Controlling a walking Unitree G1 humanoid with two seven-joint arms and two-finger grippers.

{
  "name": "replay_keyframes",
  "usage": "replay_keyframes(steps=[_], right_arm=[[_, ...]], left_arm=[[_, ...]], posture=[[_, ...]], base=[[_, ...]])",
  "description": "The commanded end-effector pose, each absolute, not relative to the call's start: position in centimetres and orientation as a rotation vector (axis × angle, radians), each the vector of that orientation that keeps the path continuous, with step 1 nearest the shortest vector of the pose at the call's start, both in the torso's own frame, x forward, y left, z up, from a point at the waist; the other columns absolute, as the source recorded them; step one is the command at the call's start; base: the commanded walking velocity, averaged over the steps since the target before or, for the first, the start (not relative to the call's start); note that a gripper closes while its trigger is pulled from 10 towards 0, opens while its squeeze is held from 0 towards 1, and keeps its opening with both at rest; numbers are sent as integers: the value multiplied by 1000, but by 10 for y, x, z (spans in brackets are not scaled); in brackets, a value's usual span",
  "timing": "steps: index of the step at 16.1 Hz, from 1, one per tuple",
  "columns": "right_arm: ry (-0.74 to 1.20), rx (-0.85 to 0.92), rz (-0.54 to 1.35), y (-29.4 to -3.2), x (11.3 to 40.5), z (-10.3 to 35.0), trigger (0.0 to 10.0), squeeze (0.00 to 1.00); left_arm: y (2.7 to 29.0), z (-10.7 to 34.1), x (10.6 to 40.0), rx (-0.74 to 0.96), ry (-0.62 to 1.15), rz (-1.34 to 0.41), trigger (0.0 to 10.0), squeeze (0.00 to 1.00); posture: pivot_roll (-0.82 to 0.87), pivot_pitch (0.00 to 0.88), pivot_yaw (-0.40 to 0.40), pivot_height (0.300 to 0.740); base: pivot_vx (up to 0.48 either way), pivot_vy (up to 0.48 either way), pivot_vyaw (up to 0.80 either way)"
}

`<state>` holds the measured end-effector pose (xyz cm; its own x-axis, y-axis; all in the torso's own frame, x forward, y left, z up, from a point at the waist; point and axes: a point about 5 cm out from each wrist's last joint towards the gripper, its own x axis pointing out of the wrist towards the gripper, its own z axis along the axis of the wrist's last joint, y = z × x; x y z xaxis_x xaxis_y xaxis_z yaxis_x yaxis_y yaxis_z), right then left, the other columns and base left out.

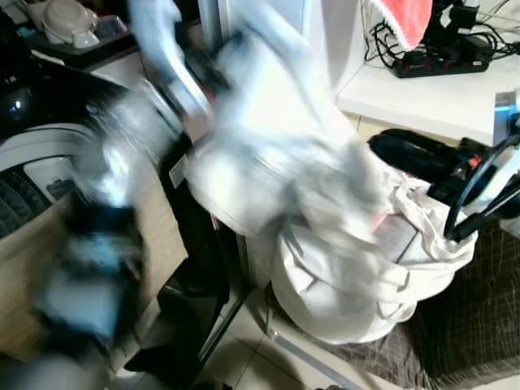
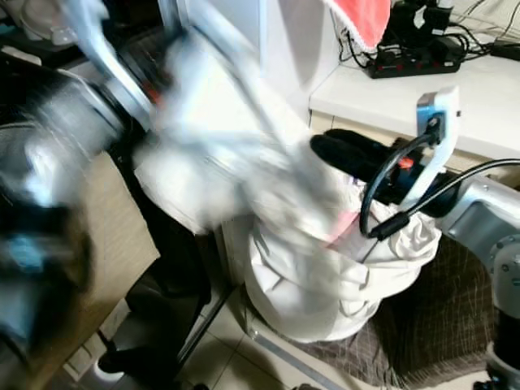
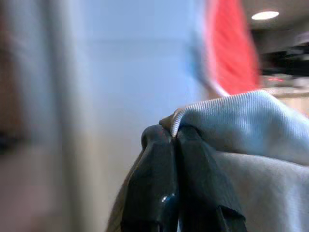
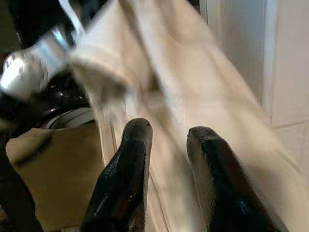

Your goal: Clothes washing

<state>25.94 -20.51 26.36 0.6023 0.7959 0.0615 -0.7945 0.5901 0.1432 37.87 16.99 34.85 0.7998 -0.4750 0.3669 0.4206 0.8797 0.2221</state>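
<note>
Above the basket [image 1: 455, 325], left hand [image 3: 175, 133] pinches white garment [image 1: 276, 154], hanging diagonally.

I'm counting one white garment [image 1: 268, 146], one white laundry bag [image 1: 357, 284], one washing machine [image 1: 32, 162], one red cloth [image 1: 406, 20], one power strip [image 1: 439, 61], and two grippers: left gripper [image 3: 175, 137], right gripper [image 4: 166, 133].

Pale tiled floor [image 1: 244, 341], white laundry bag [image 1: 357, 284] on brown checked cloth [image 1: 463, 325], white counter [image 1: 439, 97] with black power strip [image 1: 439, 57]

Lifted white garment [image 1: 276, 146] blocks the way between washer [image 1: 32, 175] and laundry bag [image 1: 357, 284]
</note>
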Motion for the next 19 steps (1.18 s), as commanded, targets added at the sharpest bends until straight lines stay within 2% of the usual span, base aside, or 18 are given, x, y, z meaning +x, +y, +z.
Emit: replay_keyframes(steps=[1, 2, 3, 4, 5, 6, 7, 8, 9, 11, 14, 17, 18, 19], right_arm=[[-3, 141, 920, -203, 260, 266, 10000, 0], [-9, 137, 914, -203, 261, 267, 10000, 0], [-22, 133, 909, -204, 262, 269, 10000, 0], [-33, 134, 908, -204, 261, 270, 10000, 0], [-36, 139, 910, -203, 261, 270, 10000, 0], [-30, 140, 915, -200, 262, 267, 10000, 0], [-19, 141, 927, -194, 263, 262, 10000, 0], [-3, 131, 941, -188, 263, 259, 10000, 0], [5, 126, 947, -185, 263, 257, 10000, 0], [45, 108, 968, -174, 262, 249, 10000, 0], [103, 99, 1023, -156, 252, 234, 10000, 0], [111, 98, 1033, -153, 251, 232, 10000, 0], [116, 93, 1034, -153, 250, 231, 10000, 0], [118, 91, 1035, -153, 250, 231, 10000, 0]], left_arm=[[214, 424, 363, 385, -657, -179, 0, 0], [232, 452, 354, 512, -719, -20, 0, 0], [257, 495, 329, 732, -800, 254, 0, 0], [272, 522, 307, 872, -840, 437, 0, 0], [279, 528, 303, 939, -819, 494, 0, 0], [282, 513, 316, 938, -739, 441, 0, 0], [286, 478, 344, 883, -554, 295, 0, 0], [289, 438, 366, 782, -377, 162, 3216, 0], [291, 419, 373, 724, -313, 137, 10000, 0], [299, 343, 389, 609, -21, 1, 10000, 0], [322, 271, 383, 584, 299, 36, 10000, 0], [340, 263, 374, 587, 363, 121, 10000, 20], [353, 270, 367, 615, 368, 192, 10000, 1000], [357, 273, 366, 623, 361, 215, 10000, 1000]], posture=[[-158, 0, 87, 740], [-158, 0, 87, 740], [-158, 0, 87, 740], [-151, 0, 92, 740], [-139, 0, 86, 740], [-139, 0, 86, 740], [-132, 0, 81, 740], [-132, 0, 81, 740], [-130, 0, 79, 740], [-139, 0, 79, 740], [-144, 0, 77, 740], [-148, 0, 77, 740], [-146, 0, 74, 740], [-143, 0, 73, 740]], base=[[0, 0, 0], [0, 0, 0], [0, 0, 0], [0, 0, 0], [0, 0, 0], [0, 0, 0], [0, 0, 0], [0, 0, 0], [0, 0, 0], [0, 0, 0], [0, 0, 0], [0, 0, 0], [0, 0, 0], [0, 0, 0]])
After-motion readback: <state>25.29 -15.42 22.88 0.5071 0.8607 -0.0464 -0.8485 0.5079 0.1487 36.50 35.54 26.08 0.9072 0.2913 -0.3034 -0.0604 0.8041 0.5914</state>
